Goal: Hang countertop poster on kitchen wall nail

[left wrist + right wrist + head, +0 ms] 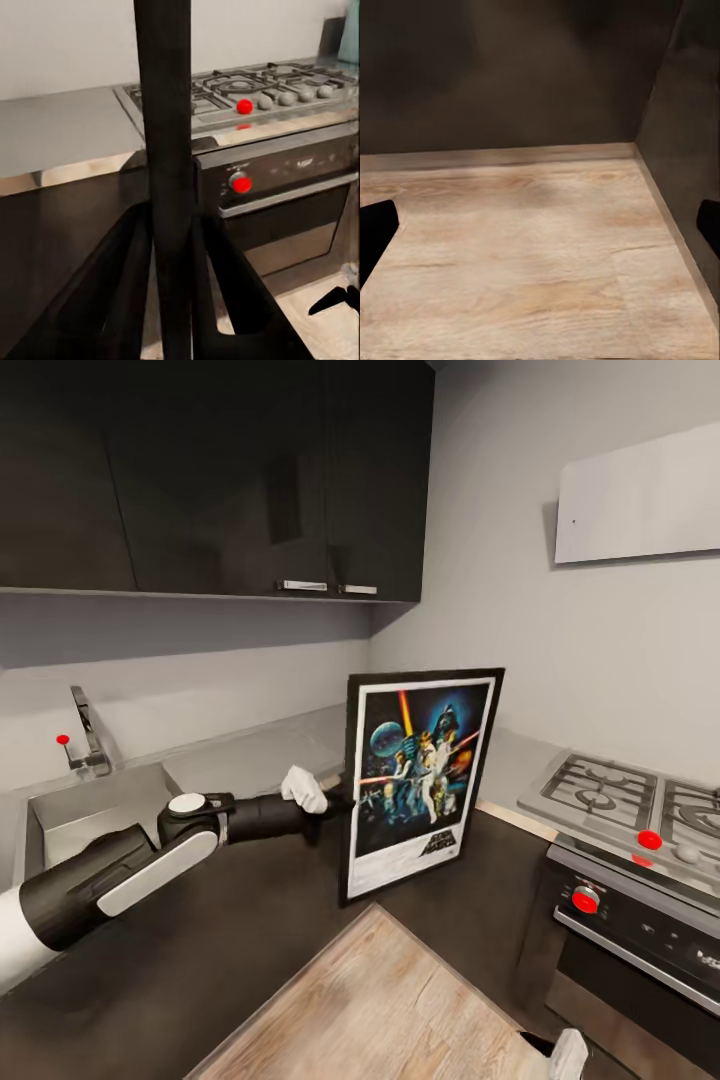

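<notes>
poster (421, 780) upright, black frame, colourful figures; left jaws clamp its edge; right jaws spread.

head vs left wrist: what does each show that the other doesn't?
Head only: the poster's printed face, the sink and tap, the dark wall cabinets, and the left arm reaching to the poster's edge.

Left wrist only: the left gripper's fingers clamped on the poster's black frame edge, seen edge-on.

Both: the poster, the hob with its red knob, the oven front, the steel countertop and the wood floor.
</notes>
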{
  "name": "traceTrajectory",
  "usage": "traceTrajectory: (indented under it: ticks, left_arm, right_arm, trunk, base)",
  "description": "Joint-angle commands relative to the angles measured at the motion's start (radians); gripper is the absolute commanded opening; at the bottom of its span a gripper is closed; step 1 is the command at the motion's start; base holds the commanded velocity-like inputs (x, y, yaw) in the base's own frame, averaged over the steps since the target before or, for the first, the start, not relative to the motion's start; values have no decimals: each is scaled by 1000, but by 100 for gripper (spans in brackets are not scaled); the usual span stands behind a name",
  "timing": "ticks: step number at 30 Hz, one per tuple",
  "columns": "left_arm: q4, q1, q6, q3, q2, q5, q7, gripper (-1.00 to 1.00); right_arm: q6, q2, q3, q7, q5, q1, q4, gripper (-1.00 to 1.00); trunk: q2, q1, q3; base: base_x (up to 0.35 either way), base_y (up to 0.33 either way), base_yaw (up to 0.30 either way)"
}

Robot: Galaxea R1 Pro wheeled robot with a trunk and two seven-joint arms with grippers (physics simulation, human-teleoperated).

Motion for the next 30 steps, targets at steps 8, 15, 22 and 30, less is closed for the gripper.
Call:
traceTrajectory:
  ticks: [8, 15, 22, 30]
  left_arm:
    - [13, -1, 10, 14, 30, 75, -157, -100]
    - [75, -1, 9, 14, 32, 189, -211, -100]
    - [95, -1, 8, 13, 32, 212, -237, -100]
    - [139, -1, 11, 10, 32, 213, -325, -100]
  right_arm:
    - [159, -132, -280, 549, -27, -1, -155, 100]
    - [373, -194, -306, 660, -31, -59, -177, 100]
    - [420, -212, -307, 712, -31, -139, -174, 100]
    - [502, -214, -302, 723, -24, -207, -177, 100]
  trunk:
    - [-1, 0, -1]
    - [-1, 0, -1]
    - [-1, 0, -1]
    - [-1, 0, -1]
  base:
    - [0, 0, 0]
    - [0, 0, 0]
    - [0, 0, 0]
    - [0, 0, 0]
